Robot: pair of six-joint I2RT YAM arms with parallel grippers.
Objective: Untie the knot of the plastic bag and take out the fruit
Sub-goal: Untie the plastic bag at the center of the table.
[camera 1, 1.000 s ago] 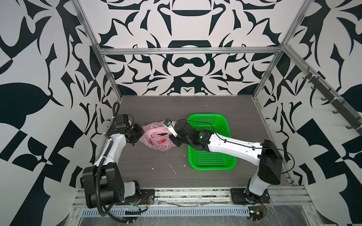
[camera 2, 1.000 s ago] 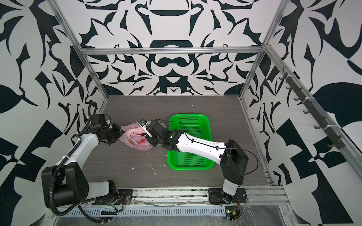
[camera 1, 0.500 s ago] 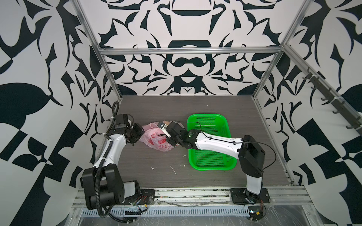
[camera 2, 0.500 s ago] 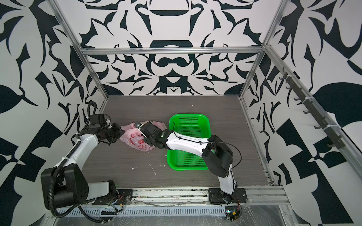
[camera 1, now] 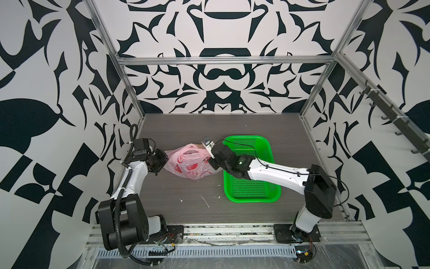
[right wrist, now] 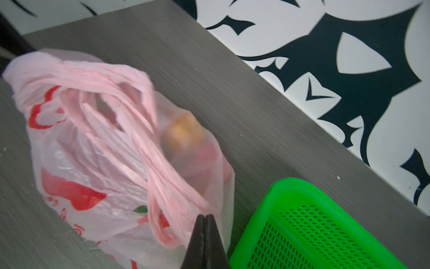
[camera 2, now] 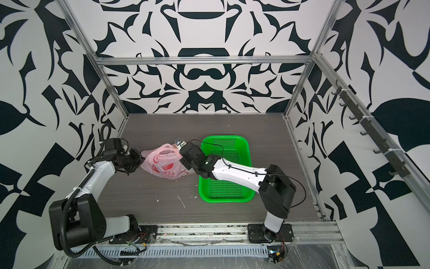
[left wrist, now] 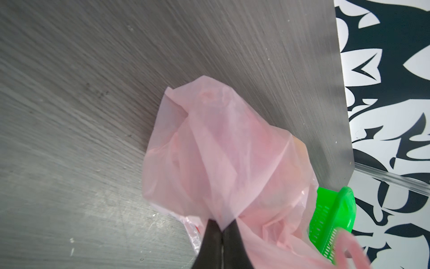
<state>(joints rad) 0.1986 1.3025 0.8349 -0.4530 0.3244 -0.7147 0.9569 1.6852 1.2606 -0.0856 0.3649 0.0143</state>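
Evidently the bag [camera 1: 188, 163] is held on the worktop [camera 1: 186, 209] just left of the basket [camera 1: 252, 199]: its left end is pinched by the left jaws as anchor, a handle loop [right wrist: 160, 184] by the closed right jaws, presumably so that it can be untied.

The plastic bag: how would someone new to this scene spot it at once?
On the dark wood-grain table, find the green basket; close beside it, toward the robot's left, lies the plastic bag, pinched by the left gripper and the right gripper. It alone is soft, translucent pink, with red printed marks.
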